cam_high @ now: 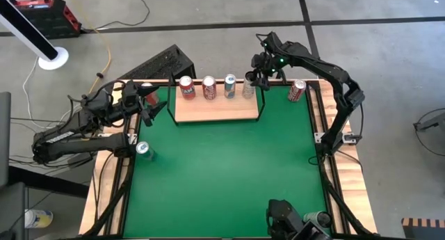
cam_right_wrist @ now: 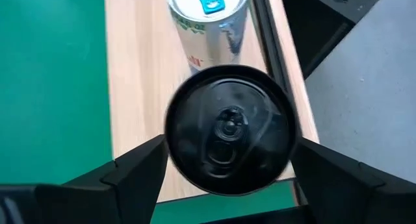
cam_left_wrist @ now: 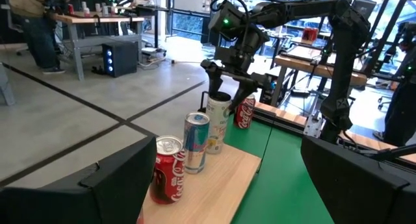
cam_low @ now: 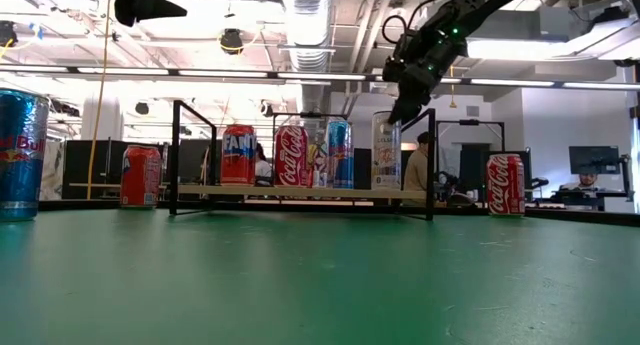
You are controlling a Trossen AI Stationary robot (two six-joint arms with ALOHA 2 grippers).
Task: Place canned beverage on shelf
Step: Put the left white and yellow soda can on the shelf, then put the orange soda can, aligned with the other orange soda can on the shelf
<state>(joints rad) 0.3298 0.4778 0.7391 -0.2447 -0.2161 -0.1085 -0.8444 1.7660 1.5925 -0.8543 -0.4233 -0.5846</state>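
Can (cam_right_wrist: pixel 229 130) with the pale body and black lid stands upright at the right end of the shelf (cam_high: pixel 217 109), right hand (cam_high: pixel 254 78) directly over it, fingers spread either side, seemingly not gripping, probably letting go. Beside it stand three more cans in line; a red can (cam_high: pixel 296 90) waits on the table (cam_high: pixel 222 177). Left hand (cam_high: pixel 148 106) idle, spread, off the shelf's left end.

The tall blue can (cam_low: pixel 20 155) at the low view's near left read "Red Bu", the rest cut off at the edge. The second can on the shelf (cam_low: pixel 292 156) carried white "Coca-Cola" script on red, and the red can (cam_low: pixel 505 184) standing on the worktop past the shelf's end bore the same script. The first can on the shelf read "FAN" and the third "Red Bull"; lettering on the other cans could not be made out.
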